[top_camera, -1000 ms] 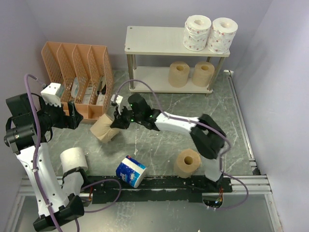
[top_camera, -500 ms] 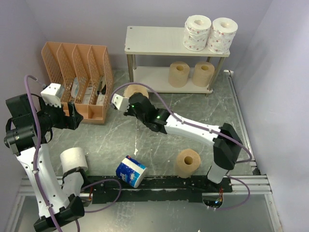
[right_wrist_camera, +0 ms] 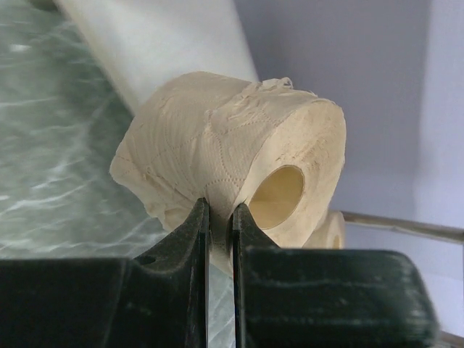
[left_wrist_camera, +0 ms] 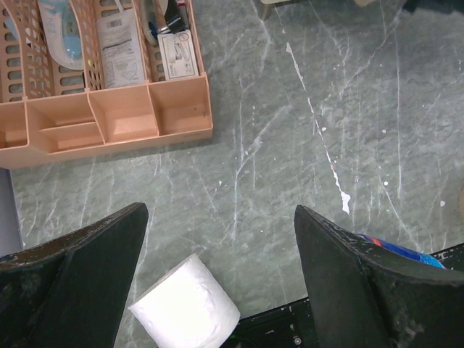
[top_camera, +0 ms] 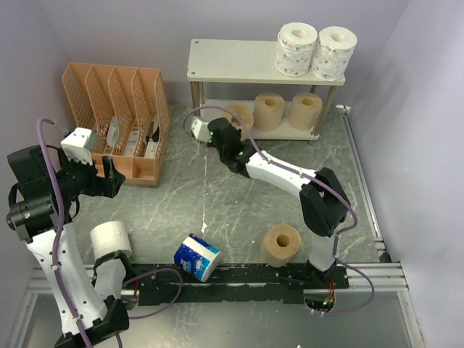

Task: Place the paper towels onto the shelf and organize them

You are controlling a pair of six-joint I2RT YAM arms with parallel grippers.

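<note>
Grey-veined stone look on the table point(top_camera: 246, 196), with the shelf point(top_camera: 232, 61) at its far side and an orange file rack point(top_camera: 109, 101) left of the shelf. Already on the shelf: two printed white rolls point(top_camera: 296, 48) at the right end of the top board, two tan rolls point(top_camera: 269, 110) on the right half of the lower board. Well in front of the shelf, on the table: a lone tan roll point(top_camera: 281, 245), a blue-wrapped roll point(top_camera: 196, 257), a plain white roll point(top_camera: 110, 238).

Right claw point(top_camera: 220, 133) at the shelf's lower left corner, clamped on a carried tan roll point(top_camera: 240, 114) at the lower board's edge, just left of the pair there. Left claw point(top_camera: 109, 175) spread wide, holding nothing, far left of the shelf.

Likely trouble: a thin pinch. Could slip, or peel off loose paper, if swung in fast. Could also clip the shelf's near left leg or shove the neighbouring tan rolls, given the tight gap. Set down on its side, might roll off the board.

Only from the right wrist: jaws nearly touching on a mere fold of outer wrap, hollow core turned to the camera's right. Only from above: the room left on the lower board. Only from the left wrist: the plain white roll below, between the spread fingers.
</note>
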